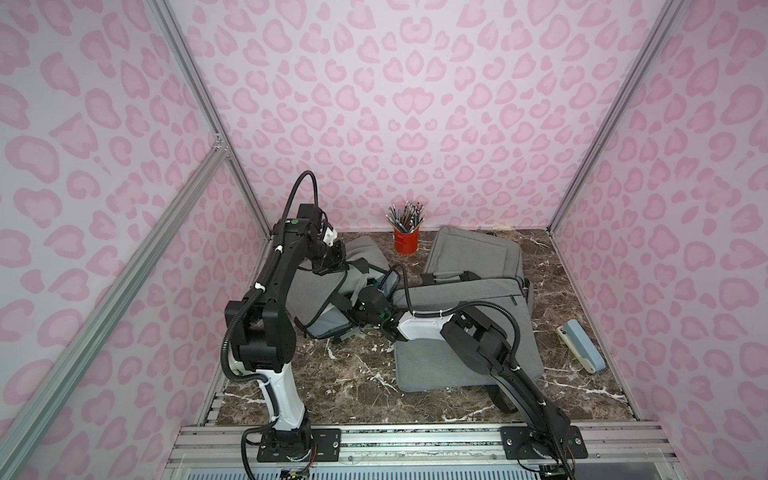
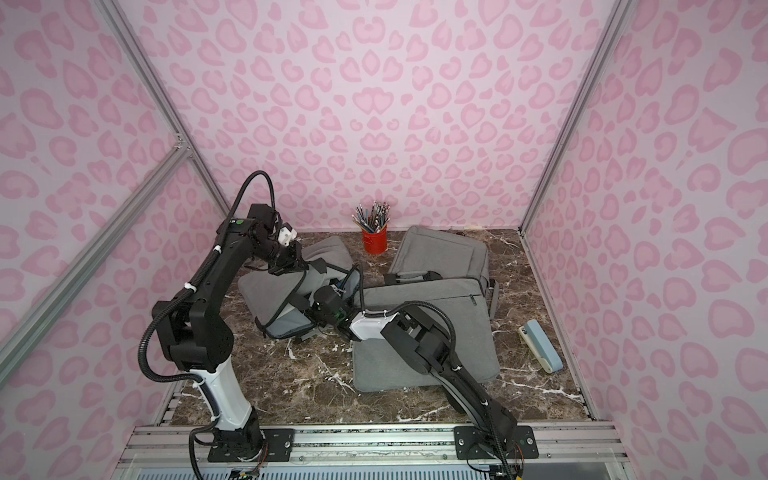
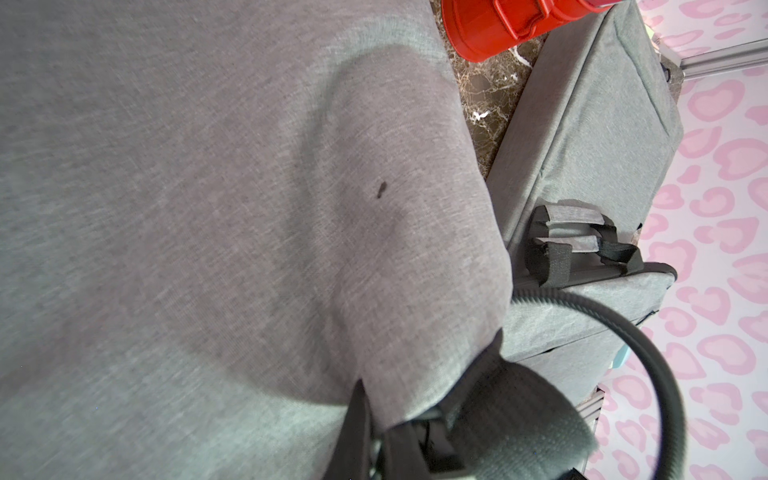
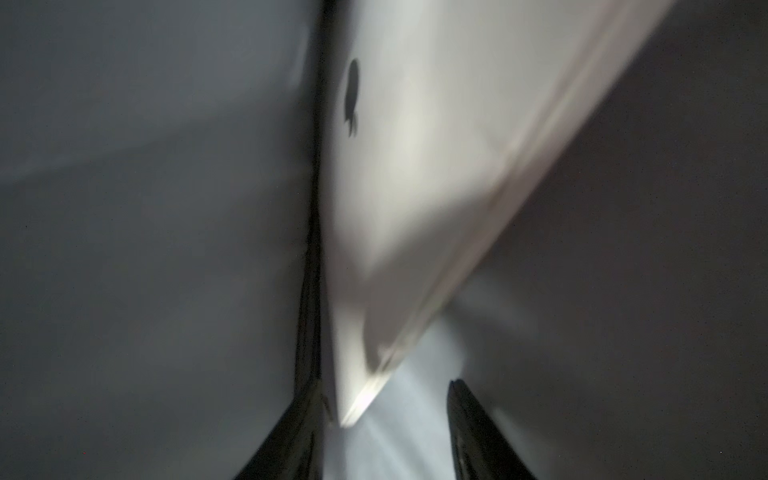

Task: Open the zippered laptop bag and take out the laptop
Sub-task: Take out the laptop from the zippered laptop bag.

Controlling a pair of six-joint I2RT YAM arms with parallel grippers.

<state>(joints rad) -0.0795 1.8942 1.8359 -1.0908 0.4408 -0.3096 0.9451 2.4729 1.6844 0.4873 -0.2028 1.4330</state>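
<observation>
Three bags: left bag (image 1: 309, 291) open, back bag (image 1: 473, 253), front bag (image 1: 478, 291). One laptop (image 4: 415, 166), inside left bag. Left gripper (image 1: 338, 266) pinches left bag. Right gripper (image 4: 384, 415) spread astride laptop corner. One pencil cup (image 1: 406, 241).

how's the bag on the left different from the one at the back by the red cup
The left bag gapes open, pale lining showing; the back bag looks closed. The left gripper holds the left bag up like a tent; the back bag lies flat, ungripped. The right gripper is inside the left bag at the laptop, not the back bag. Both are grey fabric with dark straps.
</observation>
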